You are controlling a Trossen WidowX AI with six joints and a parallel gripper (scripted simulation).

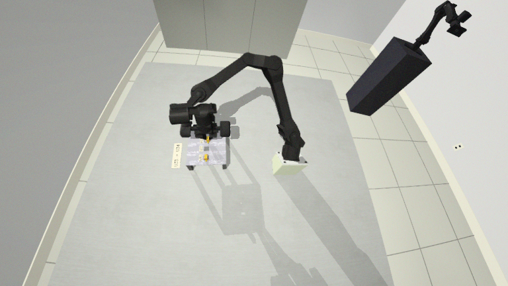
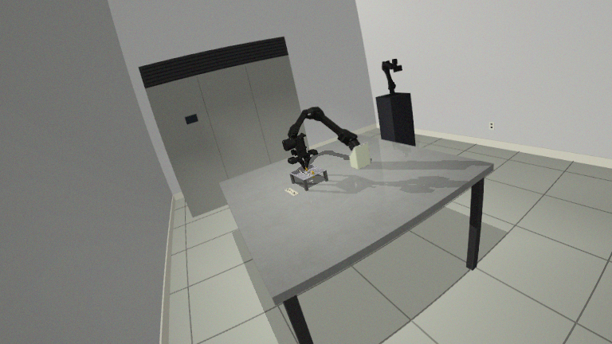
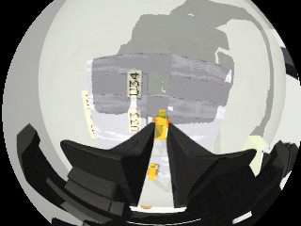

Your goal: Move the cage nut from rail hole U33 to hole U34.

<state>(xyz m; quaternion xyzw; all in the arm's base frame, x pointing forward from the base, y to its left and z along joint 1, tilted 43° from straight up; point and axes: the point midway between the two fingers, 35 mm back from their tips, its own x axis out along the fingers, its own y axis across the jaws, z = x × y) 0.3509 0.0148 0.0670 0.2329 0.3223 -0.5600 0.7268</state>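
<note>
My gripper is shut on a yellow cage nut, with orange parts at its sides. The nut appears above the rail plate, near the U34 row in the top view; its exact clearance is unclear. The U34 label and empty hole U34 show ahead of the fingers in the wrist view. An empty hole shows in the middle row in the top view, beside a label. The other yellow nut sits in the plate's front row.
A printed card lies left of the plate. The arm's pale green base block stands to the right. The plate stands on short dark legs on the grey table. A second arm stands on a dark pedestal behind.
</note>
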